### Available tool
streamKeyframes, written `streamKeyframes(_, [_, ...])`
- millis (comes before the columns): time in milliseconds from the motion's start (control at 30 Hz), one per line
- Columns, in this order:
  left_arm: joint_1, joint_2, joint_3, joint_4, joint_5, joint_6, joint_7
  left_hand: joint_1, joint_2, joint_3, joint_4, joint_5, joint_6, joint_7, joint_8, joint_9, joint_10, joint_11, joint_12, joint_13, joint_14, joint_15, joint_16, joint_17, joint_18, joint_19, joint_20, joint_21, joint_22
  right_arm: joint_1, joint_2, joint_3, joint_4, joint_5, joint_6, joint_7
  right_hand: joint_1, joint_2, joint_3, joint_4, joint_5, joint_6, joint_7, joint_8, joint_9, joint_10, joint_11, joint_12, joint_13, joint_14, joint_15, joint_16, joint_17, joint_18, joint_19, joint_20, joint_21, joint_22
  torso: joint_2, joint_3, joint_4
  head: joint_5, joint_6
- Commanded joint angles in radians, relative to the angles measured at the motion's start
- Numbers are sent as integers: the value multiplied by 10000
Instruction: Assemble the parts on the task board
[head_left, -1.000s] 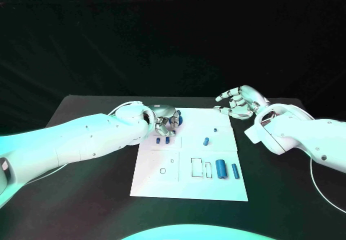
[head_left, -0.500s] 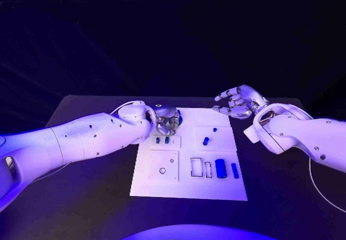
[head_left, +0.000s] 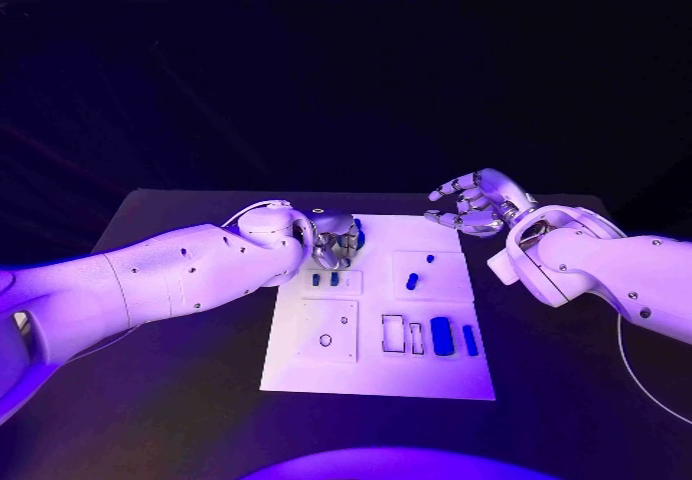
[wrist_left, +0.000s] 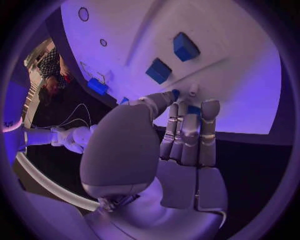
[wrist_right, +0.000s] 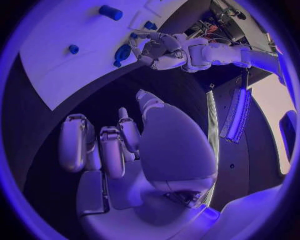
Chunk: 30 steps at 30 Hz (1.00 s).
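At the far left corner of the task board (head_left: 378, 375), the left hand (head_left: 335, 238) is reaching down with its fingers drawn together over a blue part (head_left: 358, 238).
I can't tell whether it is actually gripping that part. The right hand (head_left: 476, 203) is hovering off the board's far right corner, fingers spread and holding nothing. More blue parts (head_left: 443, 337) are lying near the board's near edge.
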<state>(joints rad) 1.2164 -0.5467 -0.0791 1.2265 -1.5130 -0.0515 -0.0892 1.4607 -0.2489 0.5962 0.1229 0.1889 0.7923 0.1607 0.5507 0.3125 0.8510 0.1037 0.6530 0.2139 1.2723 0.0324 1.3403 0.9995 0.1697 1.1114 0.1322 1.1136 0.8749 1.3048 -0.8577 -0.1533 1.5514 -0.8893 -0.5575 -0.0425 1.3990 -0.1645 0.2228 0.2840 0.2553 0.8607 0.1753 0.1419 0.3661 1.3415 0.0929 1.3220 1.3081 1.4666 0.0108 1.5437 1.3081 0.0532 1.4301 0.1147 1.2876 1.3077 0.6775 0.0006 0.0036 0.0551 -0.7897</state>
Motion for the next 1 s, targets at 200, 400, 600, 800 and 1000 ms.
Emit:
streamKeyframes(200, [-34,67,-7,-57,37,222,59,-176,-48,23,0,-70,40,25,-130,-49,57,16,-144,-64,92,20,99,-6,-176,27,3,63,39,-5,3,1,18,-74,19,128,-63,14,35,-3,65,72,-14,22,-14,5,-50,-10,21,862,22,-43,1921,131,-51,20,-40,787,-1,-2,-2,-17,-1])
streamKeyframes(400, [-43,100,-12,-103,58,288,55,-189,-48,30,-7,-68,31,30,-155,-60,52,22,-171,-81,104,26,118,13,-187,54,8,104,95,-5,3,1,21,-74,17,128,-63,14,35,-3,65,72,-14,22,-14,5,-50,-10,21,862,22,-43,1921,131,-51,20,-40,787,6,-3,0,-31,-2])
streamKeyframes(600, [-65,183,-28,-209,67,454,5,-189,-41,40,-15,-66,28,31,-170,-67,56,23,-185,-90,127,27,142,50,-197,82,12,140,146,-5,-5,1,31,-74,14,126,-63,14,35,-3,65,72,-14,22,-14,5,-50,-10,21,862,22,-43,1921,131,-51,20,-40,787,15,-4,-21,-38,-20])
streamKeyframes(800, [-94,232,-42,-305,66,522,-42,-155,32,100,-70,-64,94,22,-191,-80,138,9,-206,-114,186,18,213,115,-218,154,20,251,282,-5,-18,2,42,-75,10,125,-63,14,35,-3,65,72,-14,22,-14,5,-50,-10,21,862,22,-43,1921,131,-51,20,-40,787,7,-2,-10,-69,-43])
streamKeyframes(1000, [-105,242,-47,-342,76,438,-20,-34,252,244,-329,-72,399,-47,-247,-103,585,-110,-172,-122,603,-86,559,653,-330,560,-39,770,941,-4,-19,2,50,-75,10,128,-70,11,57,-4,68,77,-15,25,-18,8,-52,-7,21,865,20,-40,1931,129,-46,17,-36,792,-2,3,7,-73,-86])
